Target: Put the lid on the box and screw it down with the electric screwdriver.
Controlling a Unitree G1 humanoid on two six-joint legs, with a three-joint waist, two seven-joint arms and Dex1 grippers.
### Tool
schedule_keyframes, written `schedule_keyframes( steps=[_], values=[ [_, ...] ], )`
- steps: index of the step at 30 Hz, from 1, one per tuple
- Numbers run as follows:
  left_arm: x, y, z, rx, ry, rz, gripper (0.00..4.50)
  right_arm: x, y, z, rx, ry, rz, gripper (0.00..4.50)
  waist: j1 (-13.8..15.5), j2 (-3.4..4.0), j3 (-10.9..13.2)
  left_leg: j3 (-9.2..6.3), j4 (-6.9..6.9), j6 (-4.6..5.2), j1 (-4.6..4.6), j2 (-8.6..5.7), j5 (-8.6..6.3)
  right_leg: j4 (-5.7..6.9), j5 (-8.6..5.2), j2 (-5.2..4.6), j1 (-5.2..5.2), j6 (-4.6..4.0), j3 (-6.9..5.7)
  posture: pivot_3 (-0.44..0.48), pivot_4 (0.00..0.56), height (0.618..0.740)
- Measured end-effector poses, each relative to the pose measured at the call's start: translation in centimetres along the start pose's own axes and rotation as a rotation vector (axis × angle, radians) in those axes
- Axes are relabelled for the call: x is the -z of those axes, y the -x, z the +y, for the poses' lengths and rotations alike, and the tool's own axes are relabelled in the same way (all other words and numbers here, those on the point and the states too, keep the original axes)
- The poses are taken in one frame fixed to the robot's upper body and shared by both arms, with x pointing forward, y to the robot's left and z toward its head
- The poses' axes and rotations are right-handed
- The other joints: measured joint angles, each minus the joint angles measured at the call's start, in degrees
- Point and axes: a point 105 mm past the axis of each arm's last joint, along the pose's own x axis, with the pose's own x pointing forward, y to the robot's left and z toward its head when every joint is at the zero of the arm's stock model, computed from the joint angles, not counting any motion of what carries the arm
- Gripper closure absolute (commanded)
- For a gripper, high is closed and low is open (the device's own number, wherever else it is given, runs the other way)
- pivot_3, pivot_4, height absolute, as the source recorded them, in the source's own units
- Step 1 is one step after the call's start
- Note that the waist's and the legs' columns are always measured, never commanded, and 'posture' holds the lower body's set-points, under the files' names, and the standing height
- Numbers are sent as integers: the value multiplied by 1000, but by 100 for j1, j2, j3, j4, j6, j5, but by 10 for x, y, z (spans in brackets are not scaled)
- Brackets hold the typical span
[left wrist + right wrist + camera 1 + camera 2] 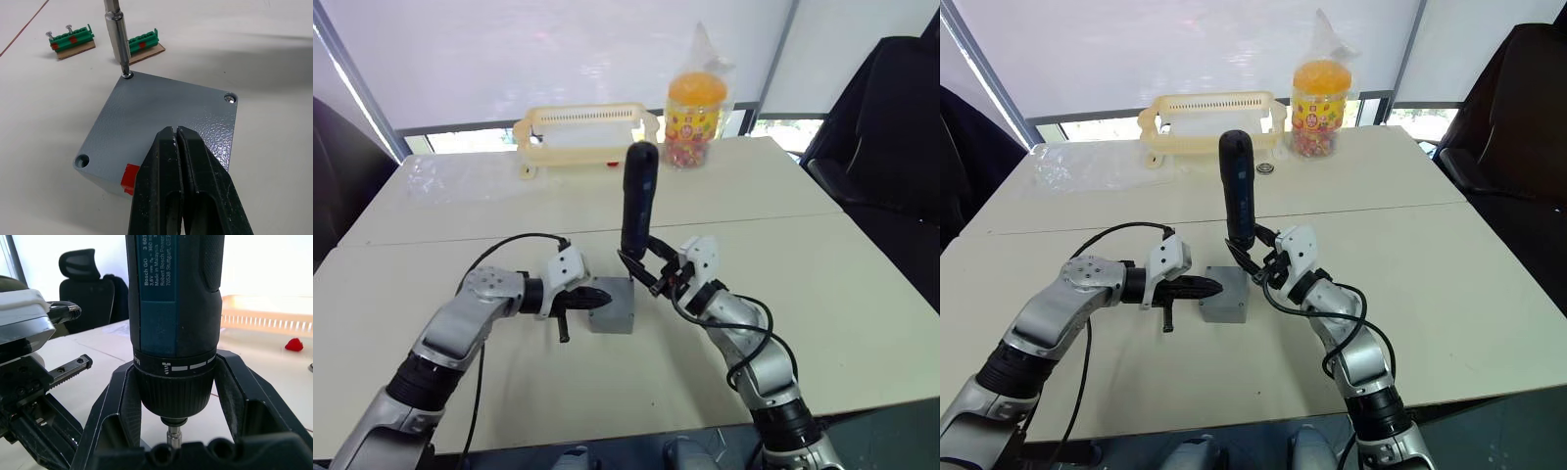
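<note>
The grey lid (pixel 161 117) lies on the grey box (pixel 612 309) at the table's near middle. One near corner holds a screw (pixel 230 98), and a far corner hole (pixel 82 160) is empty. A red mark (pixel 128 178) shows on the box's side. My right gripper (pixel 653 271) is shut on the black electric screwdriver (pixel 638 196), which stands upright with its metal bit (pixel 119 39) set in another far corner of the lid. My left gripper (pixel 178 139) is shut, its tips reaching over the lid from the left of the box.
Two green terminal strips (pixel 72 41) carrying screws lie on the table just beyond the box. A yellow basket (pixel 587 132), a candy jar (pixel 695 122) and a clear plastic bag (pixel 440 176) stand at the far side. A black chair (pixel 891 147) is at the right.
</note>
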Motion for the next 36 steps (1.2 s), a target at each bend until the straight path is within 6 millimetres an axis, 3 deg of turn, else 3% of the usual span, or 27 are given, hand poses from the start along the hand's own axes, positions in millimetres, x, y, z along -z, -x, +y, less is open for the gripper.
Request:
schedule_keyframes(
  steps=[24,36],
  values=[
    [2,-2,-2,-4,15,-6,4457,3,1,1,-35,22,41,2734,4,-1,-28,-2,-7,4,3,3,-2,-17,-2,0,10,1,-5,0,150,740],
    [3,-2,-4,0,19,-3,4457,9,1,2,-21,16,35,2734,-2,1,-30,-10,-23,14,52,12,-10,-63,-24,4,73,-16,-14,0,150,740]
  ],
)
